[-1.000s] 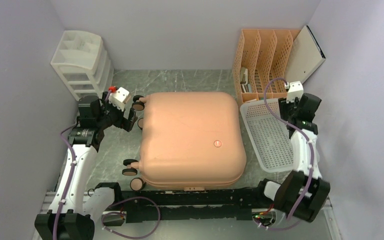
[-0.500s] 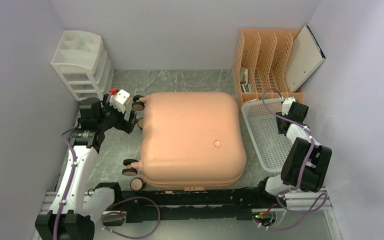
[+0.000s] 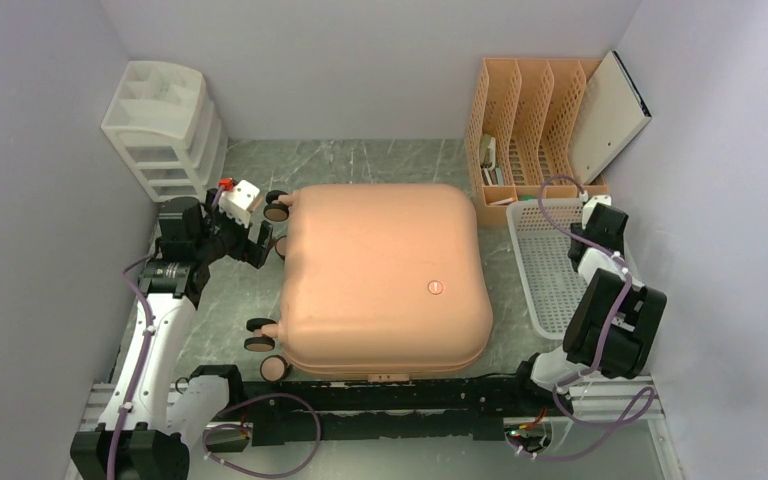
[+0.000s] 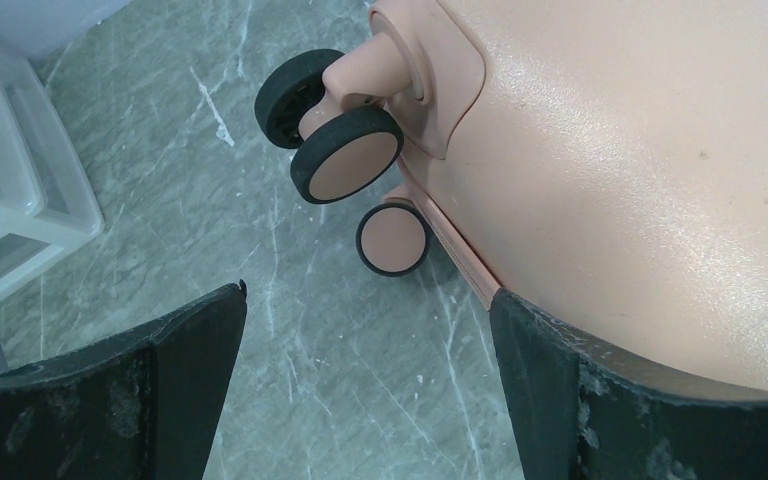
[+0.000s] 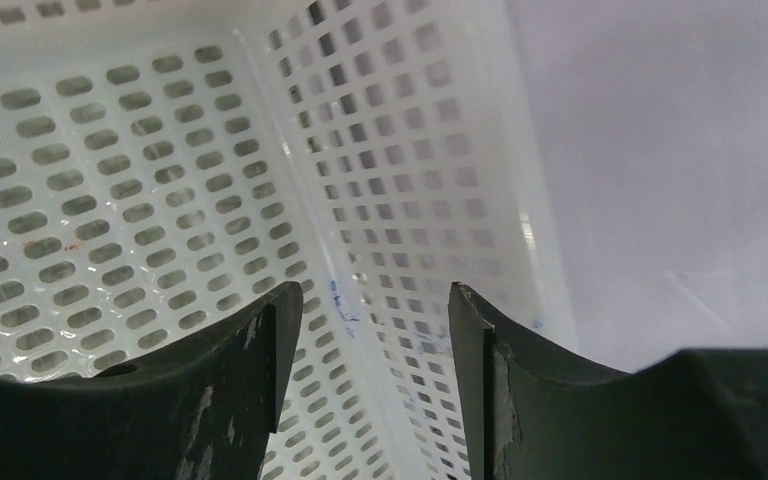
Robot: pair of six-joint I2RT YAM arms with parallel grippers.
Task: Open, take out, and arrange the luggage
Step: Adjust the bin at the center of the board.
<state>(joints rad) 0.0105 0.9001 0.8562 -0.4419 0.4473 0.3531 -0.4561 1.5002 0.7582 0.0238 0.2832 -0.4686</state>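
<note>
Your right arm has folded back toward its base in the last second. The white basket (image 3: 550, 285) has slid with it to the right, so a strip of the table (image 3: 498, 300) now shows between the basket and the suitcase (image 3: 380, 275). The right gripper (image 5: 375, 295) stands about half open, with both fingers inside the basket, by its right side wall. It does not pinch this wall.

The suitcase has not moved. It lies flat and closed in the middle of the table, logo up, with its wheels (image 4: 350, 165) to the left. The left gripper (image 4: 365, 295) is wide open and holds nothing. It waits in the same place, just beside the far-left wheels.

I think this move makes room on the right side for the suitcase. The opening itself is not yet begun.
</note>
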